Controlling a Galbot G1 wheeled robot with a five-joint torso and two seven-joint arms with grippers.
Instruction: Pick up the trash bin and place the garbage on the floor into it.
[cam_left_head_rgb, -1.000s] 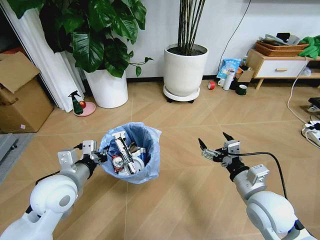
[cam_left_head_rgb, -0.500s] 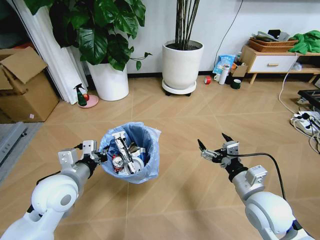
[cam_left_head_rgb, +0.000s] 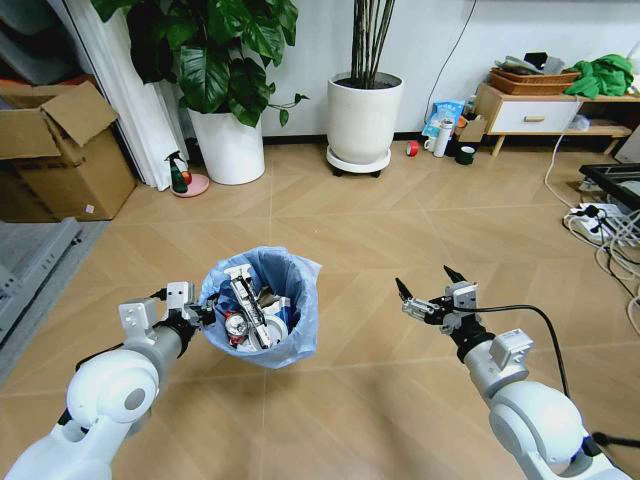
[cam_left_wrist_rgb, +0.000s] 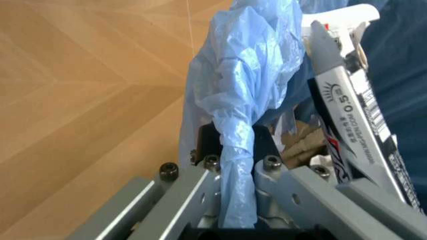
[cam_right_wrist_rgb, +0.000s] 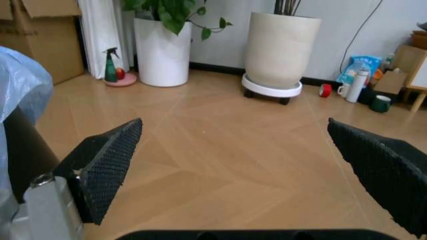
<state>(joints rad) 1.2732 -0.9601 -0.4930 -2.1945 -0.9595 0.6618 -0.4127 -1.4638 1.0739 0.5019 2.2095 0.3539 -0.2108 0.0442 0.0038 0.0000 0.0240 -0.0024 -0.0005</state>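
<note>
The trash bin (cam_left_head_rgb: 262, 308), a small dark bin with a crinkly light-blue bag, hangs above the wood floor (cam_left_head_rgb: 360, 230) at lower left of the head view. My left gripper (cam_left_head_rgb: 197, 313) is shut on its near rim; the left wrist view shows the blue bag (cam_left_wrist_rgb: 237, 115) pinched between the fingers (cam_left_wrist_rgb: 207, 165). Garbage fills the bin: a black-white tube wrapper (cam_left_head_rgb: 245, 300), a red crushed piece (cam_left_head_rgb: 234, 325) and a white lid (cam_left_head_rgb: 277, 326). My right gripper (cam_left_head_rgb: 425, 290) stands open and empty to the right of the bin, its black pads (cam_right_wrist_rgb: 107, 165) wide apart.
Two white plant pots (cam_left_head_rgb: 365, 120) (cam_left_head_rgb: 228, 148) stand by the back wall, a spray bottle (cam_left_head_rgb: 179, 172) beside them. Cardboard boxes (cam_left_head_rgb: 60, 150) sit at left. A red tape roll (cam_left_head_rgb: 412, 148), bottle and mug lie near a low cabinet (cam_left_head_rgb: 525, 112). Cables and a power strip (cam_left_head_rgb: 590, 215) run at right.
The whole head view has shifted, showing more floor and more room at the right: the camera moved. Both arms and the held bin keep their places in the picture.
</note>
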